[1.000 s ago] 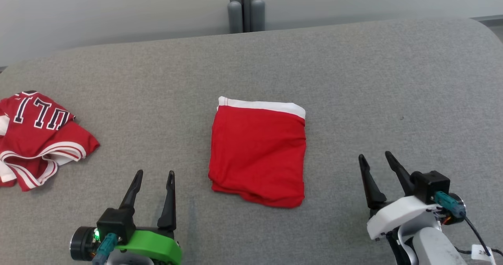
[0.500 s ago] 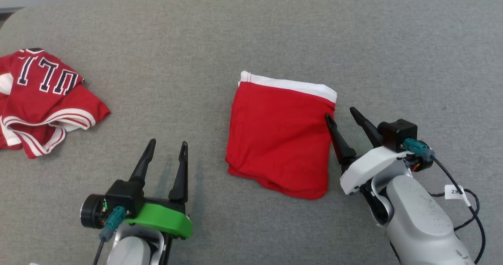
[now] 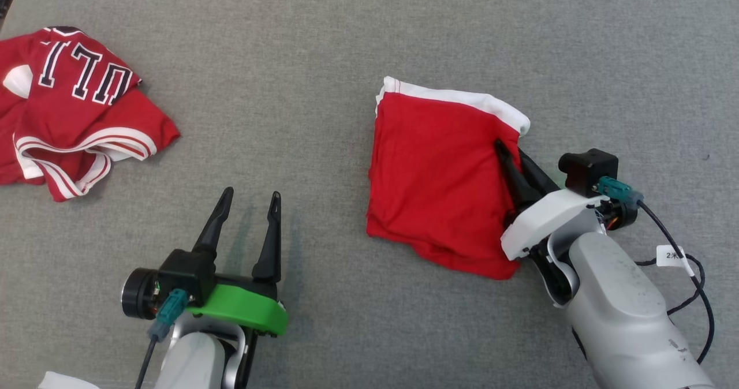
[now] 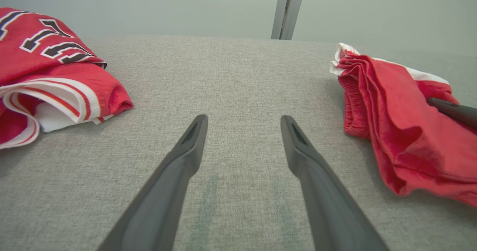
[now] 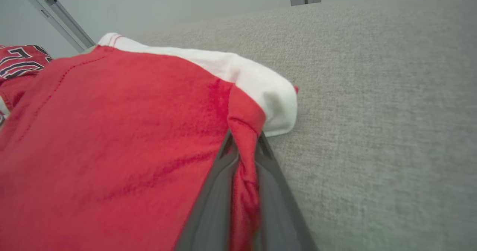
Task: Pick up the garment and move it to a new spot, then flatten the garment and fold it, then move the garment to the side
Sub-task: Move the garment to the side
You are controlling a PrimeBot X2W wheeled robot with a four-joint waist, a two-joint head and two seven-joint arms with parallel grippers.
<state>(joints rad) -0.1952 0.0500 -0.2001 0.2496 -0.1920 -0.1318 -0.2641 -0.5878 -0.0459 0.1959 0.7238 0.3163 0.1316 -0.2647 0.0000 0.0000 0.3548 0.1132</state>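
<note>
A: Right wrist view: right gripper (image 5: 244,137) pinches a fold at the edge of the garment (image 5: 111,124).
B: Garment lies folded on the grey surface (image 3: 323,60), centre-right. Left gripper (image 3: 252,193) spread wide, well apart.

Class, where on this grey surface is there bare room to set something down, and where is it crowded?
Bare grey fabric surface lies between the crumpled red lettered jersey and the folded red white-banded garment, beyond the open left gripper, and right of the right gripper. Crowded: the jersey's corner and the garment's pinched right edge.
</note>
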